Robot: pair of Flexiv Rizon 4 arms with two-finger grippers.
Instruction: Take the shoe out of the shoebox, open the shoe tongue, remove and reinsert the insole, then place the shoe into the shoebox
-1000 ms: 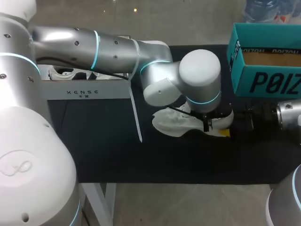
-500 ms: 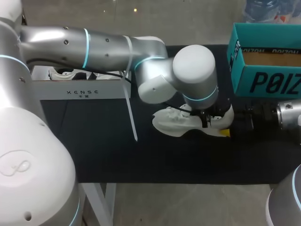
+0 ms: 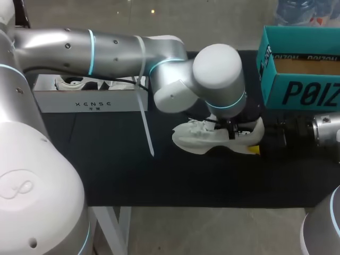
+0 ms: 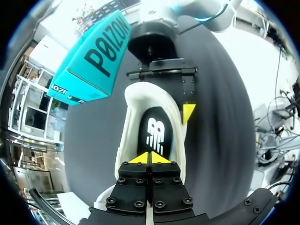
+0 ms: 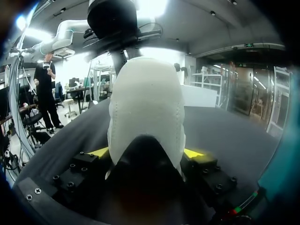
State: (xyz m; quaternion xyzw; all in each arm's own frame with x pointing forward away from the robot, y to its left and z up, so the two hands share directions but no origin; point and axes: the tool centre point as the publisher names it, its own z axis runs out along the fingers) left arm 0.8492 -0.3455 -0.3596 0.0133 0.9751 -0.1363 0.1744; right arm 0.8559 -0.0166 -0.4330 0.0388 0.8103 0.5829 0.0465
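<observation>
A white shoe (image 3: pixel 199 139) lies on the black mat, toe to the left. My right gripper (image 3: pixel 258 138) comes in from the right and is shut on its heel (image 5: pixel 147 103); both yellow tips (image 5: pixel 193 153) press the heel's sides. My left gripper (image 4: pixel 150 158) hangs over the shoe's opening, shut, with its tips together just above the black insole (image 4: pixel 157 133). I see nothing held between them. In the head view that gripper's fingers show below my left wrist (image 3: pixel 218 79). The teal shoebox (image 3: pixel 297 69) stands open at the back right.
A white shoebox (image 3: pixel 90 101) with another shoe in it sits at the back left. A white strap (image 3: pixel 143 125) hangs from my left arm over the mat. The teal box (image 4: pixel 93 56) is close beside my right gripper.
My left arm has shifted a little left and back over the shoe, uncovering more of the laces. The shoe and my right gripper have stayed put.
</observation>
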